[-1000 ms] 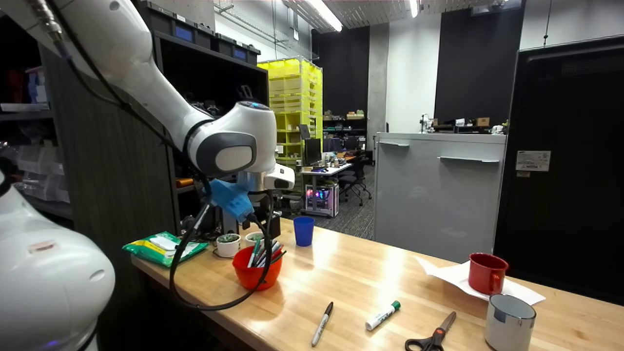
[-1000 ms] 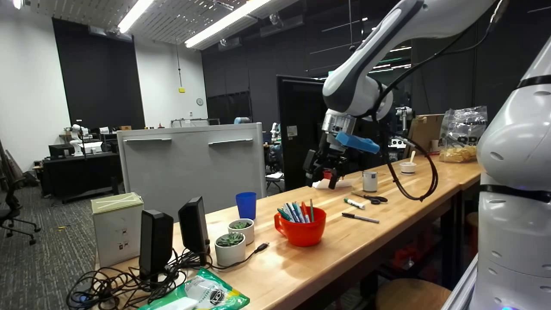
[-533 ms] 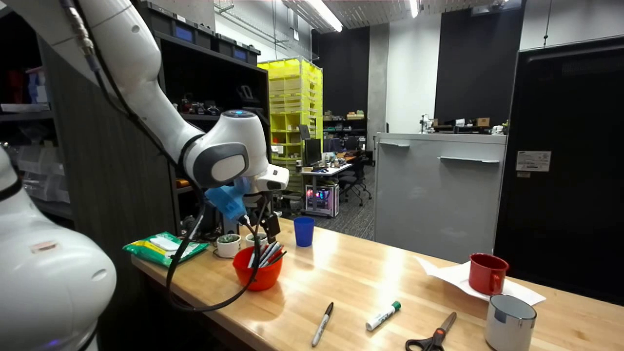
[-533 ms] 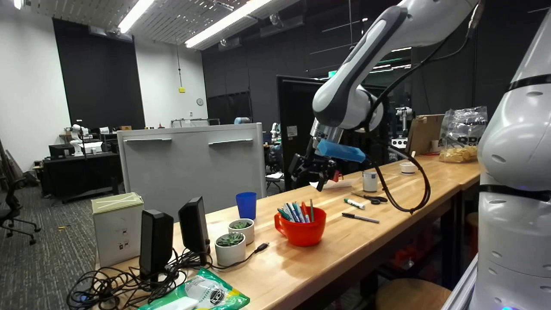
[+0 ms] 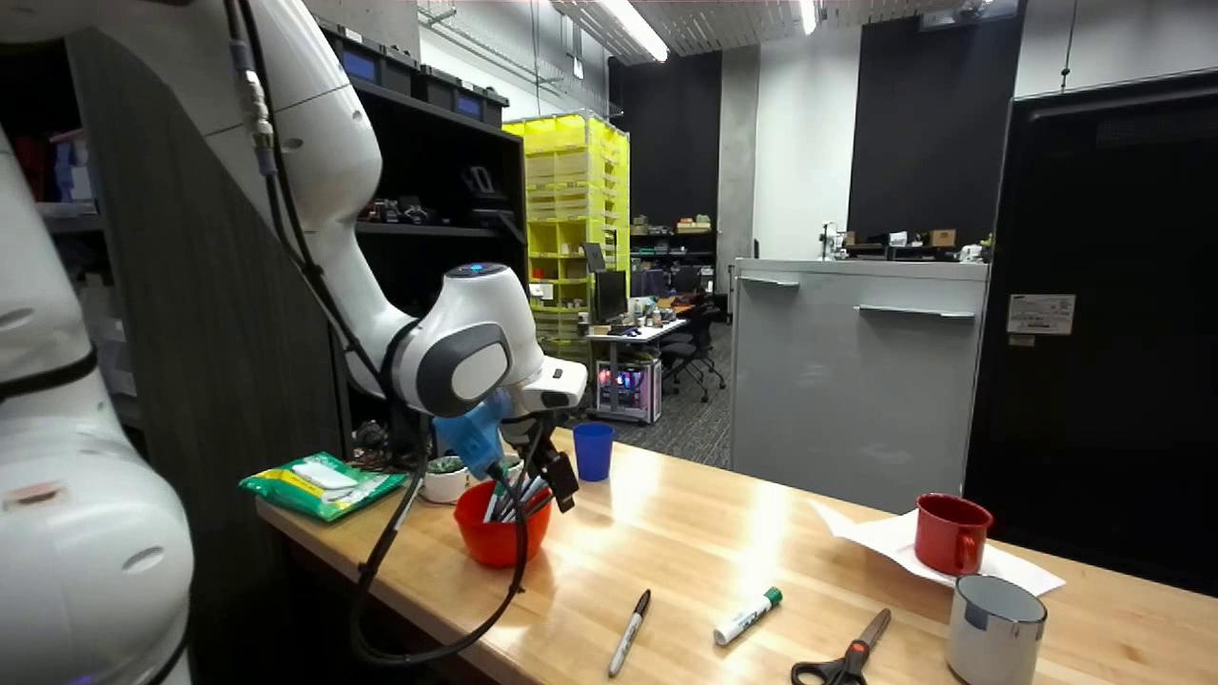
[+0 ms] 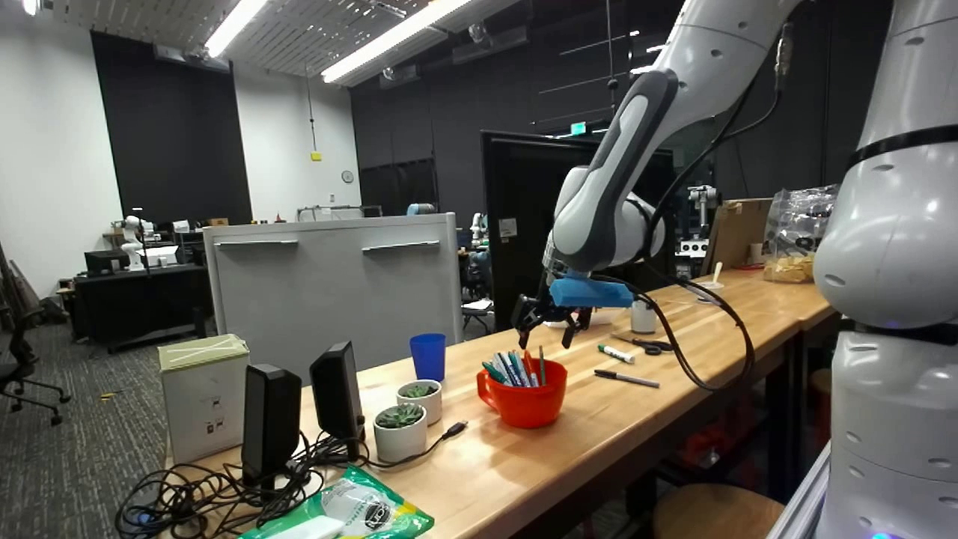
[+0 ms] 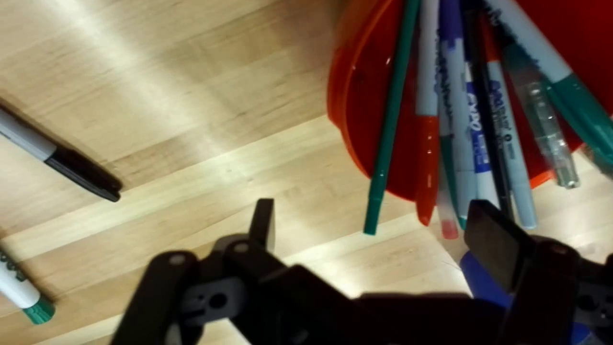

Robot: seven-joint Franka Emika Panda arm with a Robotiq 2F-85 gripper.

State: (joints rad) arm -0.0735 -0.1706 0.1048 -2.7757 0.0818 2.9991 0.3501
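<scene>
My gripper [image 7: 371, 215] is open and empty, with its black fingers wide apart. In an exterior view the gripper [image 6: 546, 340] hangs just above and behind an orange-red cup [image 6: 528, 410] with a side handle. The cup holds several markers and pens. In the wrist view the cup [image 7: 342, 103] is at the upper right. A thin green pen [image 7: 387, 129] and a red-capped marker [image 7: 427, 163] point toward the space between the fingers. The right finger overlaps the ends of other markers in the picture; I cannot tell whether it touches them. A blue cup [image 7: 483, 278] is partly hidden behind that finger.
A black-capped marker [image 5: 629, 636], a green-capped marker [image 5: 747, 616], scissors [image 5: 847, 656], a grey cup [image 5: 994, 633] and a red mug [image 5: 952, 533] on white paper lie on the wooden table. Potted plants [image 6: 402, 433], speakers [image 6: 271, 423] and a green packet [image 6: 374, 505] stand nearby.
The arm has lowered and the gripper has come down closer to the orange-red cup, shifting slightly right between the last two exterior views. The fingers stay apart. The objects on the table have not moved.
</scene>
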